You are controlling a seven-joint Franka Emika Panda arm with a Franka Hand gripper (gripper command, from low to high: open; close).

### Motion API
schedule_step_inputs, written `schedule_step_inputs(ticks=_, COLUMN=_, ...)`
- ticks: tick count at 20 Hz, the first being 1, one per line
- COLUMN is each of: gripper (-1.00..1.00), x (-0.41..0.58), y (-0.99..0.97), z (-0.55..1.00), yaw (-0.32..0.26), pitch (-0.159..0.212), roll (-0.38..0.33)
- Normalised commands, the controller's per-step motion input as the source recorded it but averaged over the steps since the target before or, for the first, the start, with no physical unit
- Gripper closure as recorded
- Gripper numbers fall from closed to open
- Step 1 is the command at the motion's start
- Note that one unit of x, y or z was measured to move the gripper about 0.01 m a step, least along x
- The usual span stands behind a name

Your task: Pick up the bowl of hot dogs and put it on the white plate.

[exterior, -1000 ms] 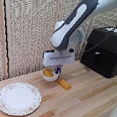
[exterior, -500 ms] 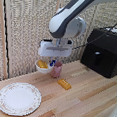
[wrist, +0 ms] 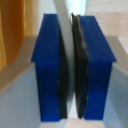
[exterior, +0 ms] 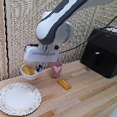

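Observation:
My gripper [exterior: 39, 67] is shut on the rim of the hot dog bowl [exterior: 29, 74], a small white bowl held above the wooden table. A yellow-orange hot dog [exterior: 28, 69] lies in it. The bowl hangs up and toward the exterior view's right of the white plate [exterior: 18, 98], which lies flat on the table near the front. In the wrist view the blue-tipped fingers [wrist: 50, 65] clamp the thin white bowl rim [wrist: 66, 45] between their dark pads, with orange-yellow to one side.
A pink cup [exterior: 56, 70] stands on the table just right of the bowl in the exterior view. An orange-yellow bar-shaped piece [exterior: 64, 84] lies in front of it. A black appliance [exterior: 104, 50] sits at the back right. A bamboo-like screen forms the backdrop.
The arm has lifted the bowl off the table and carried it toward the exterior view's left, closer to the plate. The pink cup and the bar piece have stayed in place.

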Motion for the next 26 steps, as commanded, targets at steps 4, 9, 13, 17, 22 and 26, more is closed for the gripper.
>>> schedule_step_inputs(ticks=4, gripper=1.00, x=0.344, y=0.49, z=-0.42, yaw=0.060, pitch=0.000, roll=-0.037)
schedule_step_inputs(ticks=9, gripper=1.00, x=0.480, y=0.30, z=-0.39, yaw=0.098, pitch=0.012, roll=-0.080)
schedule_step_inputs(ticks=13, gripper=1.00, x=0.304, y=0.23, z=-0.28, yaw=0.103, pitch=0.085, roll=-0.011)
schedule_step_inputs(ticks=17, gripper=1.00, x=0.168, y=0.04, z=-0.07, yaw=0.099, pitch=0.081, roll=0.000)
schedule_step_inputs(ticks=22, gripper=-1.00, x=0.105, y=-0.05, z=0.36, yaw=0.077, pitch=0.113, roll=0.010)
schedule_step_inputs(ticks=26, gripper=-1.00, x=0.060, y=-0.14, z=0.72, yaw=0.154, pitch=0.013, roll=0.011)
